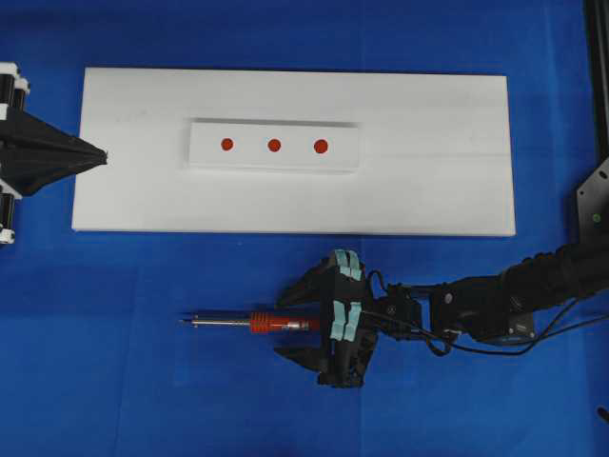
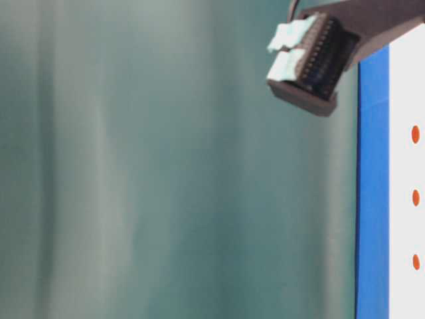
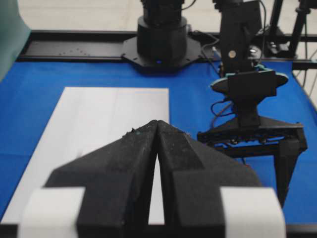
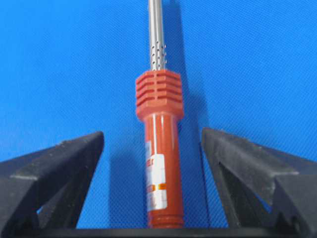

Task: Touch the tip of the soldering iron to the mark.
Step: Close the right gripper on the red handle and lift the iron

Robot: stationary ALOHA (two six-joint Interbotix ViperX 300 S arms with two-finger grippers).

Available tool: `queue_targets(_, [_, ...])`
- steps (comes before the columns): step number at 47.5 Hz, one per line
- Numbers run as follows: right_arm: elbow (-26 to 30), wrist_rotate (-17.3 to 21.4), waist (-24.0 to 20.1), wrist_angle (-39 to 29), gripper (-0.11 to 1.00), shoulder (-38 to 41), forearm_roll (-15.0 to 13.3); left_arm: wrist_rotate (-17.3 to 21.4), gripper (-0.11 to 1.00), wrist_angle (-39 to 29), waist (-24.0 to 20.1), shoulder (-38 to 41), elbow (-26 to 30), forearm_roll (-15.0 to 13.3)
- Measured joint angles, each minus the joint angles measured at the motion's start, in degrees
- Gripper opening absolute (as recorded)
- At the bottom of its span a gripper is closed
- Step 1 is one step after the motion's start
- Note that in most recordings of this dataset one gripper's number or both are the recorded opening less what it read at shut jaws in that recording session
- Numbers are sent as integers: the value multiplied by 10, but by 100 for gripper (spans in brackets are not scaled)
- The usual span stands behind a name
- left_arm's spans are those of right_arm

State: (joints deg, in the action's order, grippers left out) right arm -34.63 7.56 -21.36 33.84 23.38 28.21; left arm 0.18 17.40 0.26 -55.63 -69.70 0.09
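The soldering iron [image 1: 257, 323] lies flat on the blue mat, its orange-red handle [image 4: 159, 148] pointing right and its tip [image 1: 183, 319] pointing left. My right gripper [image 1: 290, 324] straddles the rear of the handle. It is open, and blue mat shows between each finger [image 4: 74, 153] and the handle. In the right wrist view the silver shaft [image 4: 156, 34] runs off the top and the tip is out of frame. Three red marks [image 1: 274, 145] sit in a row on a raised white strip [image 1: 343, 162]. My left gripper [image 1: 103, 155] is shut and empty at the board's left edge.
The white board [image 1: 428, 181] fills the upper middle of the mat, above the iron. The right arm [image 1: 514, 295] reaches in from the right with black cables trailing. A black frame post [image 1: 598, 76] stands at the far right edge.
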Motion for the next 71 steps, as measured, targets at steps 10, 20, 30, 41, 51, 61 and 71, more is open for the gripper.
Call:
queue_targets(10, [-2, -12, -1, 7, 33, 1, 1, 0, 0, 1, -1, 0, 0, 0])
queue_targets(20, [-11, -14, -1, 33, 6, 1, 1, 0, 0, 1, -1, 0, -1, 0])
queue_targets(30, [-11, -14, -2, 37, 6, 1, 1, 0, 0, 1, -1, 0, 0, 0])
queue_targets(41, [-16, -20, -1, 23, 6, -13, 1, -2, 0, 1, 0, 0, 0, 0])
queue_targets(51, [-32, -55, 4, -21, 6, -98, 1, -2, 0, 1, 0, 0, -3, 0])
queue_targets(61, [-41, -105, 18, -108, 6, -195, 1, -3, 0, 1, 0, 0, -3, 0])
queue_targets(71, [-42, -141, 32, -180, 6, -272, 1, -4, 0, 2, 0, 0, -4, 0])
